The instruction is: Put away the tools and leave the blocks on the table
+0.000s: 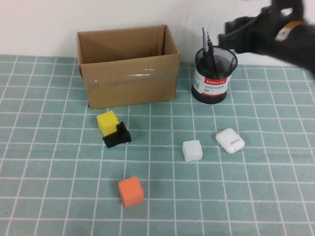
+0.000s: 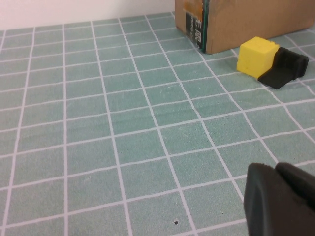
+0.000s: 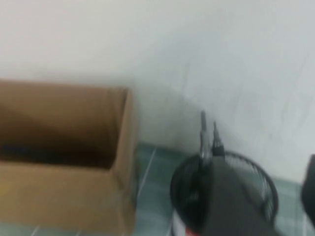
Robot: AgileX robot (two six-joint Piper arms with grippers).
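table is a flat teal-green mat with a white grid of square cells, matte finish.

blocks, all out on the mat:
- yellow cube, smooth plastic, sharp edges, touching the notched black block, which sits just in front and to its right. both are near the front face of the box.
- orange cube, matte, alone, well forward of the others.
- white cube, rounded corners, just beside the white rounded case, a glossy pebble shape and flatter than the cube. they are apart, not touching.

containers:
- cardboard box, brown corrugated, open top, clear tape band across the front. the inside looks dark in the right wrist view, can't tell what's in it.
- black wire-mesh cup, round, white label with a red strip, standing right of the box. two thin dark tool tips stick up out of it, leaning against the rim. can't tell which tools they are. nothing else of the contents is readable through the mesh.

no tools visible lying on the mat.

right gripper: up off the table, just above and to the right of the mesh cup, blurred. nothing seen in it, and i can't tell how far the claw is spread.

left gripper: low over bare mat at the near-left corner, black fingers pressed together, nothing between them.
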